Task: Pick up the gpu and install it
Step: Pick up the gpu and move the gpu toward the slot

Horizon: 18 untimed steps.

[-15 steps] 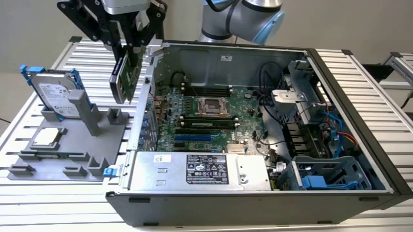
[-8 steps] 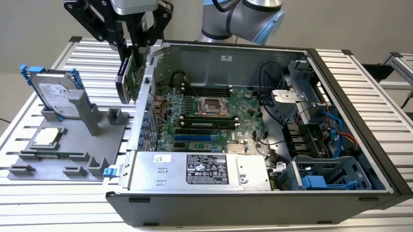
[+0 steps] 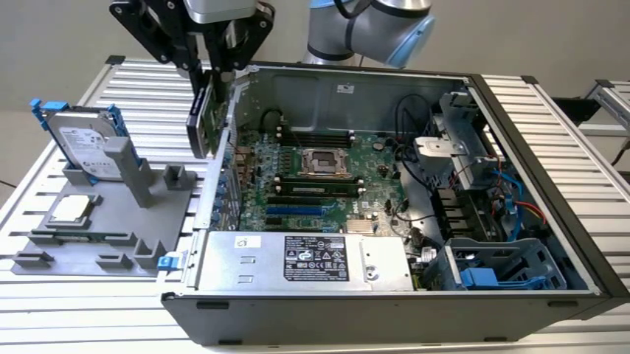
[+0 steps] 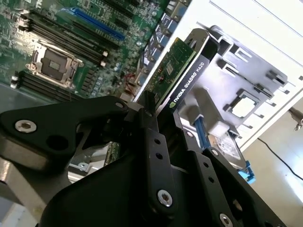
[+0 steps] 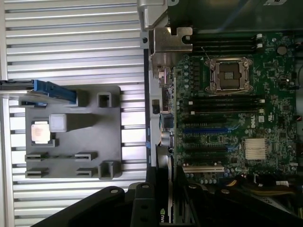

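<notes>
My gripper point(image 3: 209, 74) is shut on the gpu point(image 3: 203, 122), gripping its top edge. The card hangs on edge in the air, just above the open computer case's wall point(image 3: 221, 158) on the exterior view's left. In the second wrist view the black fingers point(image 4: 150, 124) clamp the gpu point(image 4: 183, 70), with its green board on one face and its black shroud on the other. The first wrist view looks down along the gpu point(image 5: 163, 213) to the motherboard point(image 5: 227, 123) and its expansion slots point(image 5: 203, 167) beside the card.
The motherboard point(image 3: 305, 173) lies in the open case, with a power supply point(image 3: 305, 258) in front and drive cages with cables point(image 3: 492, 221) on the exterior view's right. Outside the case, a grey fixture point(image 3: 99, 221) holds a hard drive in a blue frame point(image 3: 84, 144) and a processor chip point(image 3: 74, 210).
</notes>
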Tool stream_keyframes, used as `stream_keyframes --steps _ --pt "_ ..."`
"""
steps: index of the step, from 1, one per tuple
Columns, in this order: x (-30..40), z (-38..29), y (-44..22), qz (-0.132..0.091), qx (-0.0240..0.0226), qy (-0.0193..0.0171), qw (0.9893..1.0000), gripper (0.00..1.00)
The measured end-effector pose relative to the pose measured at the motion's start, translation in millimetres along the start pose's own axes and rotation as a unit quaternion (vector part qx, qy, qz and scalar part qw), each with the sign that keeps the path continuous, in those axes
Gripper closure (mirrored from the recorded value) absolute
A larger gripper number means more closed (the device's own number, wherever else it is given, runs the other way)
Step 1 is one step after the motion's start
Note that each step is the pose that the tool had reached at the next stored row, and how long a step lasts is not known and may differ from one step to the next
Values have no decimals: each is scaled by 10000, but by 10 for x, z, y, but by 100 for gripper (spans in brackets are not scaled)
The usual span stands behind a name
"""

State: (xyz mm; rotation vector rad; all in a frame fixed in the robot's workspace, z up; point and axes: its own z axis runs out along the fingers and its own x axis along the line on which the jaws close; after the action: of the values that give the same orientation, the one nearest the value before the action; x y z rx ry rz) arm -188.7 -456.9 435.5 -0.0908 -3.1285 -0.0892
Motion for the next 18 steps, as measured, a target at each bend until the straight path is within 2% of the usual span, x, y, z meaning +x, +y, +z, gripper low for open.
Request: stream_keyframes --steps 18 --pt "-215 -2 12 1 1 14 10000 100"
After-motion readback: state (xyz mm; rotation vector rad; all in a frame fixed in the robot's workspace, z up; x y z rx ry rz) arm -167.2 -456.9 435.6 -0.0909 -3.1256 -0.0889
